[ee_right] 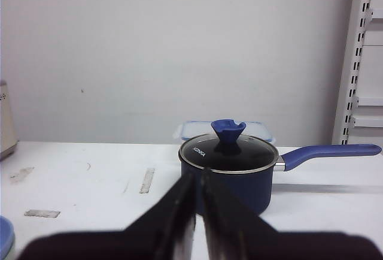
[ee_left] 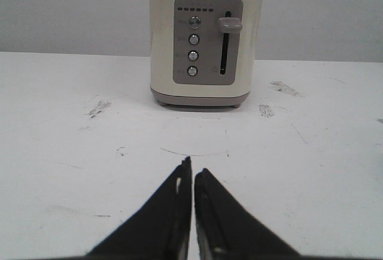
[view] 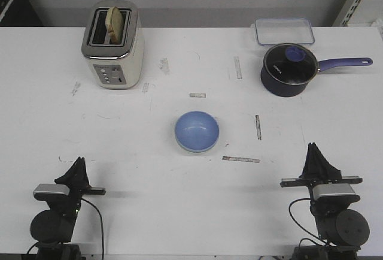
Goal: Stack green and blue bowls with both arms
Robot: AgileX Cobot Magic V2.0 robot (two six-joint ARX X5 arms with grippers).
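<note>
Periwinkle-blue bowl (view: 197, 131) on scuffed white table (view: 131, 152); cream toaster (view: 114, 44) with grey panel ahead of black left gripper (ee_left: 192, 173); navy saucepan (view: 289, 69) ahead of black right gripper (ee_right: 198, 176).

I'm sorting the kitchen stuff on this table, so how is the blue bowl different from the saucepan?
The blue bowl is light periwinkle, open and shallow, lying mid-table; the saucepan is dark navy, deeper, covered by a glass lid, and stands at the far right. The saucepan has a long handle pointing right; the blue bowl has none. Both are round and blue-toned, and neither is held.
</note>
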